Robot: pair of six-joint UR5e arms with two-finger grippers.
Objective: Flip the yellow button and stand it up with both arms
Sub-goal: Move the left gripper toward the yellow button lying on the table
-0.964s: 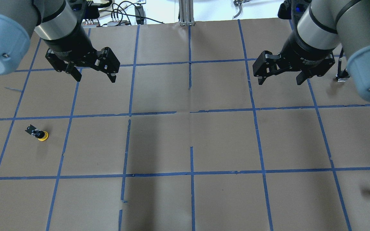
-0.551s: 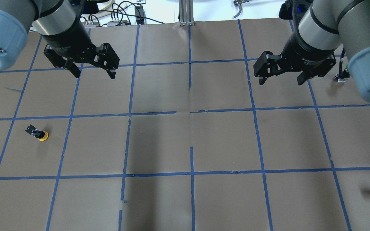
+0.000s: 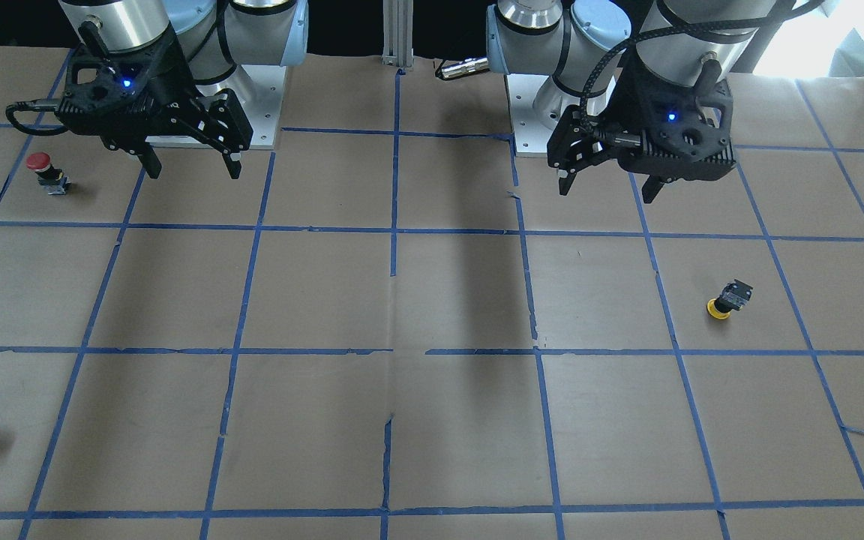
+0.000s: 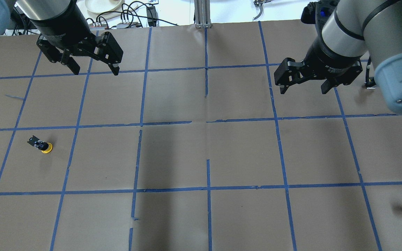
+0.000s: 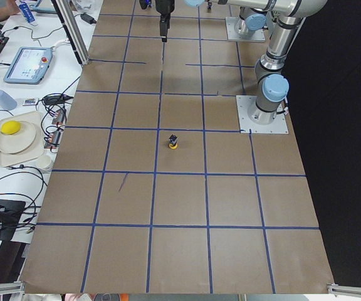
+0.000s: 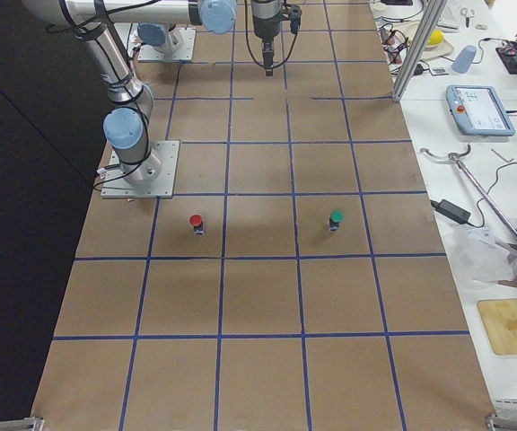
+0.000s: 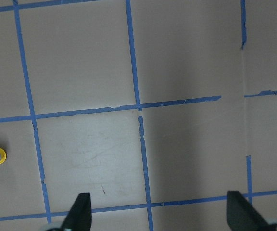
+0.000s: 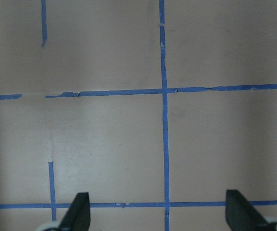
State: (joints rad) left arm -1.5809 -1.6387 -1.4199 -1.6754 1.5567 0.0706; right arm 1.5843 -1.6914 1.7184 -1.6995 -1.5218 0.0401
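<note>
Approach stage, nothing grasped yet. Target: yellow button (image 4: 43, 146), lower left of overhead frame, alone in taped square on desk (image 4: 201, 157), apparently resting cap-down with contact block up. Spread wide and empty: left gripper (image 4: 96, 71), high at upper left, well apart from button. Likewise spread and empty: right gripper (image 4: 303, 91), upper right. Advice: bring left gripper over button, align fingers across black collar rather than round cap, descend slowly, pinch gently, lift for handover and flip. Risk: toppling or rolling if nudged.
</note>
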